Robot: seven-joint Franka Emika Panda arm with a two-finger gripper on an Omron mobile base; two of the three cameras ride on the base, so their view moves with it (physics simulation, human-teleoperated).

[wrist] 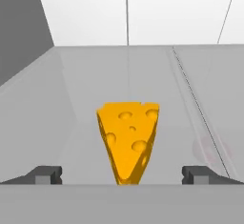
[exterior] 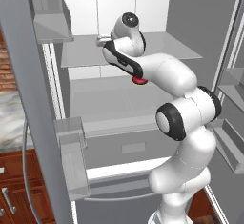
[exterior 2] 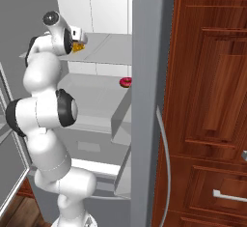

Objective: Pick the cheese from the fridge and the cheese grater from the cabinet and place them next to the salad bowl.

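Note:
The fridge [exterior: 162,46] stands open, showing a white interior and glass shelves. On its upper shelf lies the cheese [wrist: 128,139], a yellow-orange wedge with holes, narrow end toward me; a sliver of this cheese [exterior 2: 78,48] also peeks out under the hand in the right base view. My gripper [wrist: 124,174] is open at shelf height, and its dark fingertips [wrist: 45,174] stand wide on either side of the wedge's tip without touching it. From the side, the gripper [exterior: 101,41] reaches in over the shelf. The cheese grater and salad bowl are out of view.
A pink-frosted donut [exterior 2: 126,81] sits on the shelf below, right of the arm. Door bins [exterior: 71,151] line the open left door. Reddish-brown wooden panelling [exterior 2: 212,76] with a silver-handled drawer [exterior 2: 229,196] flanks the fridge on the right. A marble counter [exterior: 12,118] lies at left.

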